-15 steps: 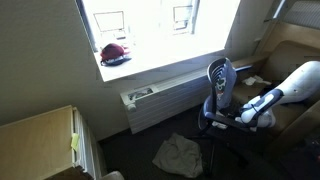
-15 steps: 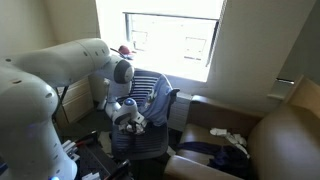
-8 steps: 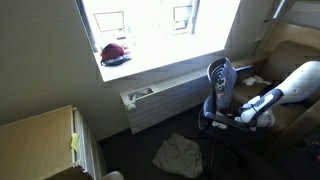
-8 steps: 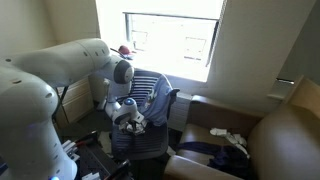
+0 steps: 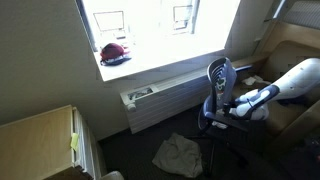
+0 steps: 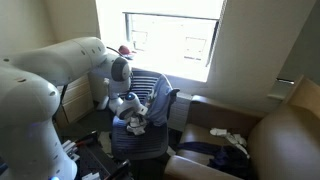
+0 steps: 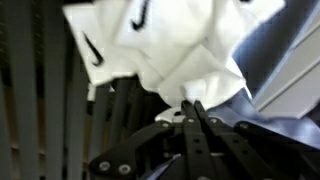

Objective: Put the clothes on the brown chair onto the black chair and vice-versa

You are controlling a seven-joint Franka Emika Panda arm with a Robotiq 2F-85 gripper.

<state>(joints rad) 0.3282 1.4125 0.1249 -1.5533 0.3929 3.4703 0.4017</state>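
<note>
In the wrist view my gripper point(image 7: 192, 103) is shut, its fingertips pinching the lower fold of a white cloth with black marks point(image 7: 170, 40). Under it are the slats of the black chair point(image 7: 55, 110). In an exterior view the gripper point(image 6: 133, 117) hangs just above the black chair's seat point(image 6: 140, 142), with the white cloth point(image 6: 138, 124) bunched at it. A blue garment point(image 6: 158, 98) drapes the backrest. The brown chair point(image 6: 290, 130) holds a white piece point(image 6: 226, 134) and dark blue clothing point(image 6: 205, 150). Another exterior view shows the black chair point(image 5: 220, 82) and the gripper point(image 5: 240, 108).
A pale cloth point(image 5: 180, 152) lies on the floor in front of the radiator point(image 5: 165, 100). A red hat point(image 5: 115, 53) sits on the window sill. A wooden cabinet point(image 5: 40, 140) stands in the near corner. The robot's white arm point(image 6: 50, 70) fills the side of one exterior view.
The jaws have closed on the white cloth. The gripper has risen a little off the black chair's seat and pulled the cloth up with it.
</note>
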